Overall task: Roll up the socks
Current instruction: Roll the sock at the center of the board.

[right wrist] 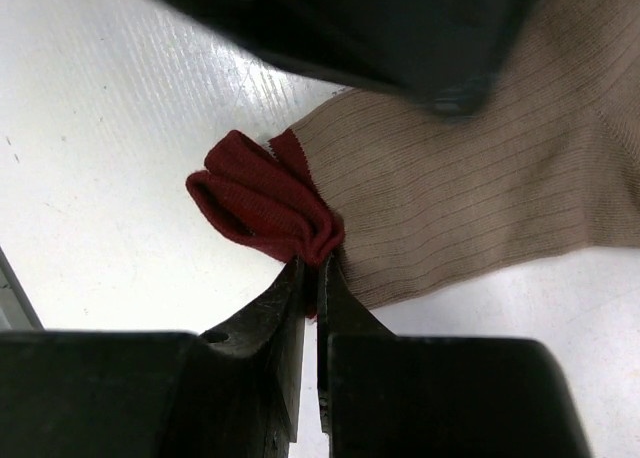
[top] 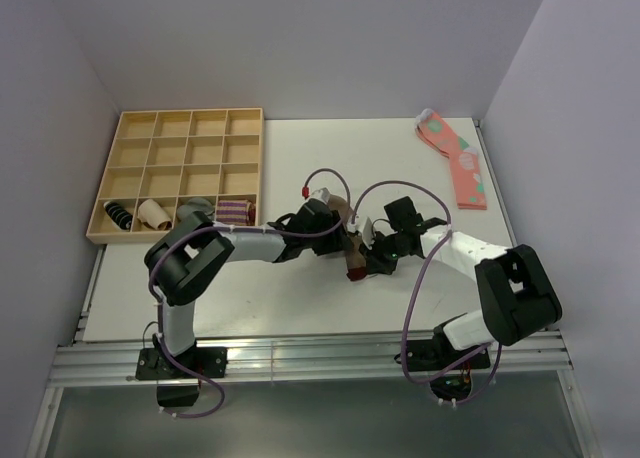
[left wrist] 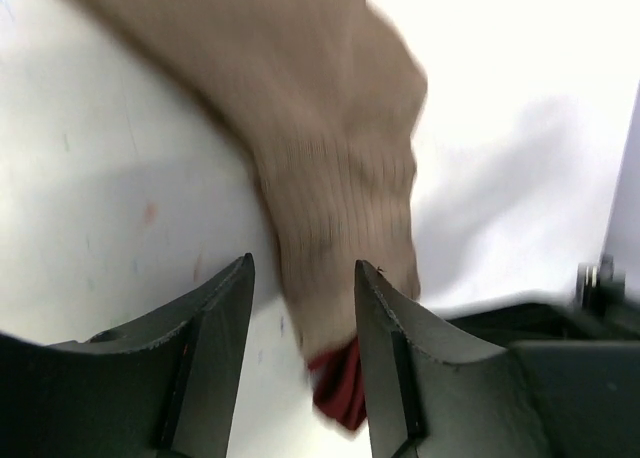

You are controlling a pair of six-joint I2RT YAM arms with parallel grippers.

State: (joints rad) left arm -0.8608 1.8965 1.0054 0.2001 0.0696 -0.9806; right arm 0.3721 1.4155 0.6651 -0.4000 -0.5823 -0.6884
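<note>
The tan-brown sock (top: 349, 244) lies on the white table between my two grippers, its dark red cuff (top: 355, 272) nearest the front. In the right wrist view my right gripper (right wrist: 318, 268) is shut on the edge of the folded dark red cuff (right wrist: 262, 204), with the tan ribbed leg (right wrist: 480, 193) stretching away to the right. My left gripper (left wrist: 305, 293) is open just above the sock (left wrist: 335, 168). The sock's leg runs between its fingers, and the red cuff (left wrist: 340, 386) shows below them. In the top view the left gripper (top: 330, 221) sits over the sock's leg and the right gripper (top: 376, 251) at its cuff.
A wooden compartment tray (top: 180, 138) stands at the back left, with small sock bundles (top: 233, 211) in its front row. A coral-pink dotted sock (top: 456, 158) lies at the back right. The left gripper's dark body (right wrist: 350, 23) hangs close above the sock in the right wrist view.
</note>
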